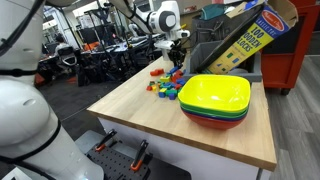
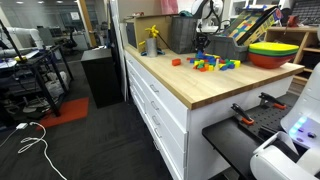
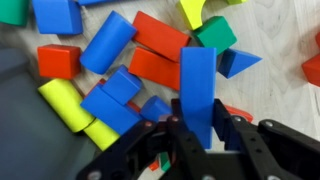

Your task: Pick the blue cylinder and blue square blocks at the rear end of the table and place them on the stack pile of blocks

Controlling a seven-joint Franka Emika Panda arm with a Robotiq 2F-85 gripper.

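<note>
The fingers (image 3: 177,128) are clamped on a long blue block (image 3: 197,75). It is held level over the stack pile of blocks (image 3: 125,65) on the table (image 3: 275,35).

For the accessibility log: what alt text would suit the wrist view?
The claw is shut on a long blue block, held over a pile of red, blue, yellow and green blocks on a wood table.

A dark carpeted floor (image 2: 100,140) fills an exterior view, with a red mat (image 2: 62,108) and loose white cables (image 2: 30,142) lying on it. A black cabinet (image 2: 100,72) stands just beside the mat. In an exterior view, a red tool chest (image 1: 292,55) stands on grey flooring (image 1: 300,130), and dark office chairs (image 1: 100,60) crowd the far side of the room.
</note>
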